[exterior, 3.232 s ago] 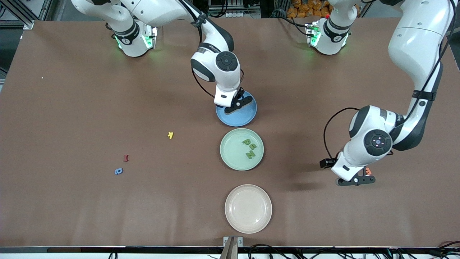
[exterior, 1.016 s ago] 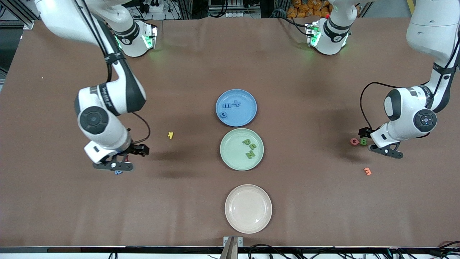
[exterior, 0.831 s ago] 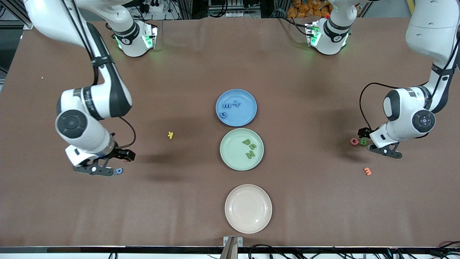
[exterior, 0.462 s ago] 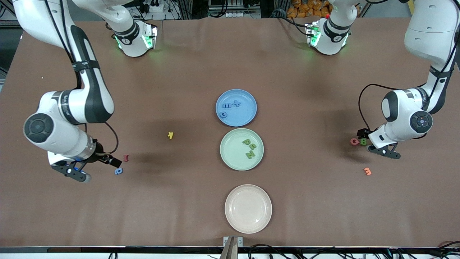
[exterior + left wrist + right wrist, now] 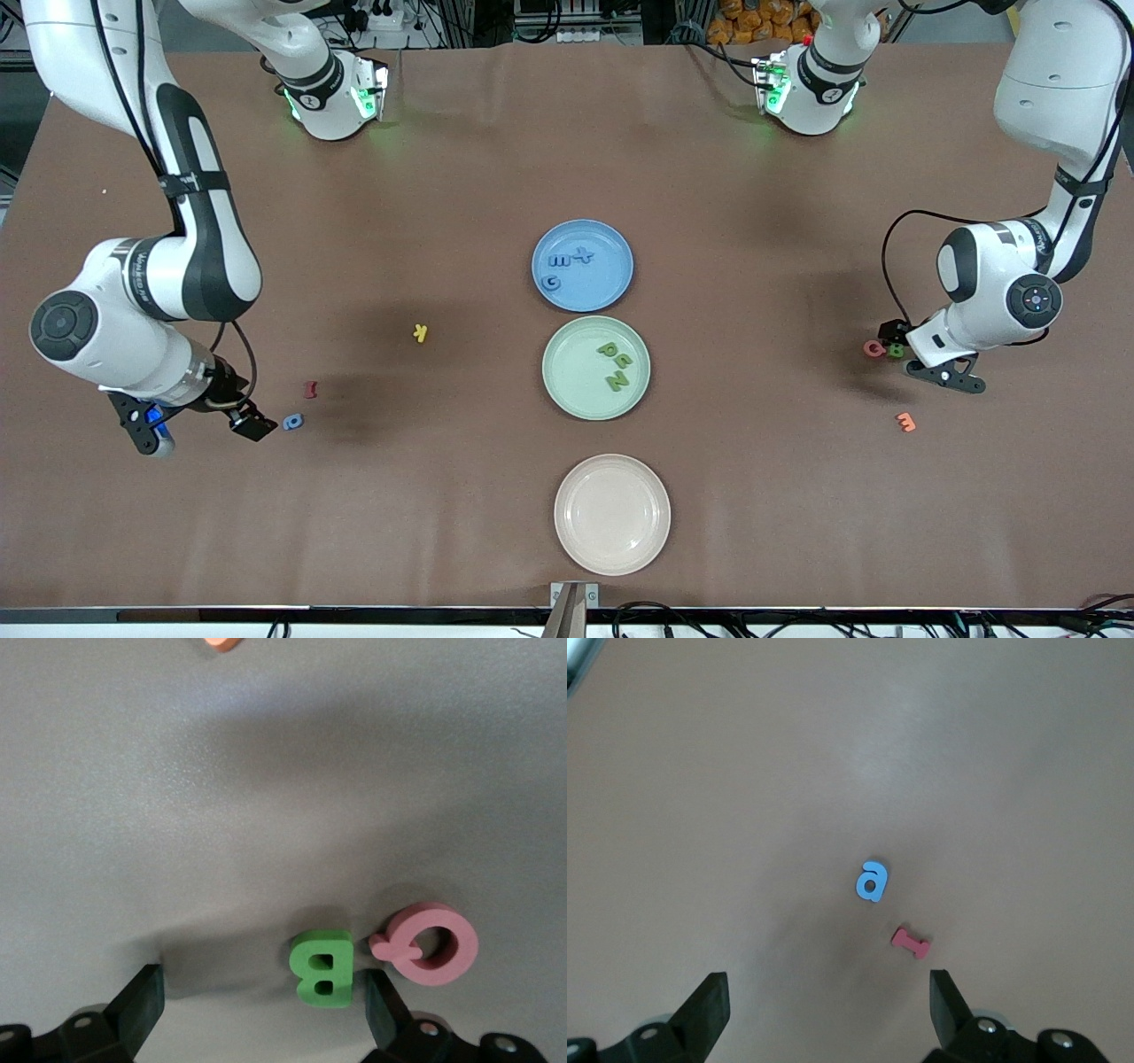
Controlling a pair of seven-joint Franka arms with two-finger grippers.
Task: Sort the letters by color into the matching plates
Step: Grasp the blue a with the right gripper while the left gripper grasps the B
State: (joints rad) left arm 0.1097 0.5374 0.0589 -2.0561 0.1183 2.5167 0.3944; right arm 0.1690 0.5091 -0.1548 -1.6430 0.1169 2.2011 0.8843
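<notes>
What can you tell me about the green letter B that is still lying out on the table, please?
The green B is a small, thick, flat letter that looks like foam, with two holes through it. It lies flat on the brown table toward the left arm's end, outside every plate. Beside it lies a pink letter, very close or just touching. The left gripper hangs low over it, open, one finger right beside the letter, not gripping it.

— Where is my left gripper [image 5: 932,363]?
— Low over the table at my left arm's end, fingers spread wide, wrist bent down.
— And my right gripper [image 5: 190,427]?
— Pointing down well above the table at my right arm's end, fingers apart, empty.
</notes>
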